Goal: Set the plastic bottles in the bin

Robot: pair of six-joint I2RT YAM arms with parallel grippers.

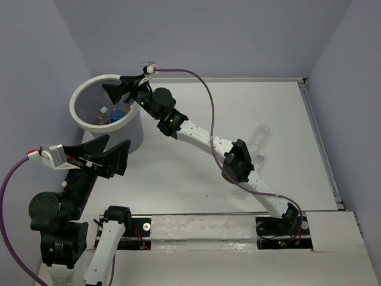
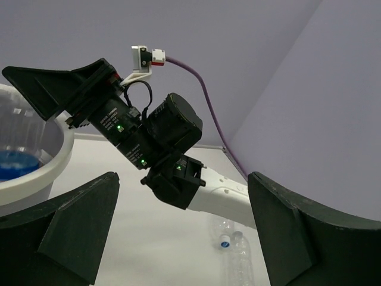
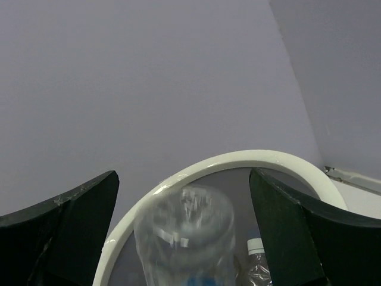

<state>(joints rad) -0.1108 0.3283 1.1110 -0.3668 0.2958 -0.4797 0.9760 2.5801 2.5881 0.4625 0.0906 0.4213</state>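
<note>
The right gripper (image 1: 114, 84) hangs over the round white bin (image 1: 80, 113). Its dark wedge-shaped fingers are spread wide and grip nothing. A clear plastic bottle (image 3: 184, 238), blurred, sits loose between them inside the thick smooth rim. The left gripper (image 1: 118, 142) stands fully spread and empty. Two more clear bottles lie on the table (image 1: 178, 173).

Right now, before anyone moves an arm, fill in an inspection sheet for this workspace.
Surface: white table.
Job's things: bin holds a blue-labelled bottle; blurred clear bottle just above the bin; two more clear bottles lie on the table, right.
Clutter: nothing seen.
Grippers: left gripper open beside the bin; right gripper open over it.
Cables: purple cable loops from right wrist; second purple cable from left wrist.
Surroundings: plain lilac walls.
</note>
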